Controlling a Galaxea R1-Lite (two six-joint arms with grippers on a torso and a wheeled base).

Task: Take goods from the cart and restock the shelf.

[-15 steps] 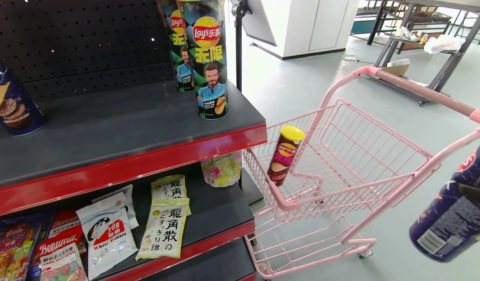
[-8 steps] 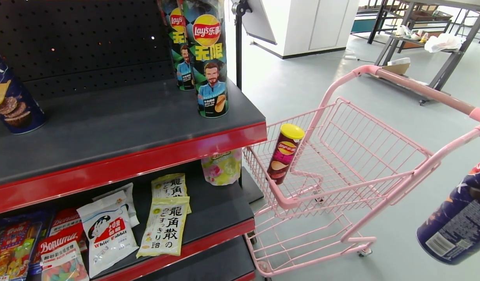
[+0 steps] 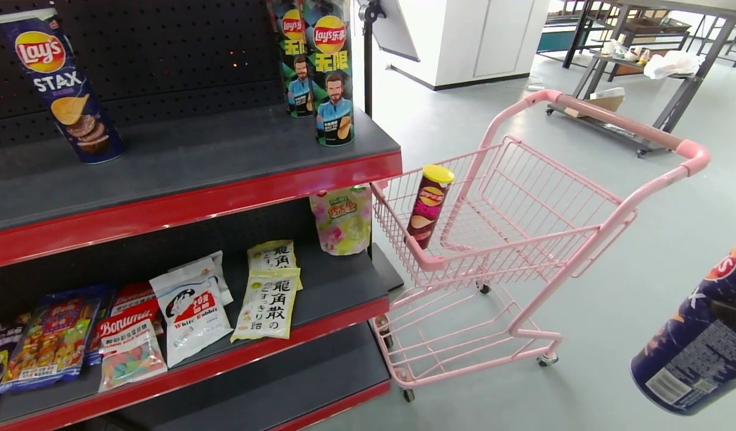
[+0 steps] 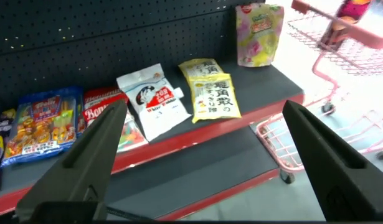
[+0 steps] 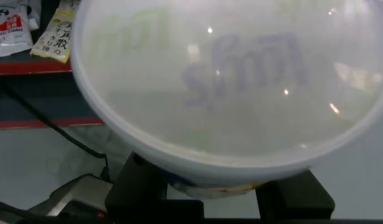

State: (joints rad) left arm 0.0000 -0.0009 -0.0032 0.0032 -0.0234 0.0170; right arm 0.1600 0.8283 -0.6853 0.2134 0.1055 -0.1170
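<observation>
Rightward, a glossy navy tube tilts near a wire cart

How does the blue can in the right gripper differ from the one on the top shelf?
The held can hangs tilted in the air, right of the cart; the shelf can stands on its base on the top shelf. The held can shows its barcode side; the shelf can shows its front logo and chip picture. Both are dark blue tubes, seemingly the same product.
</observation>
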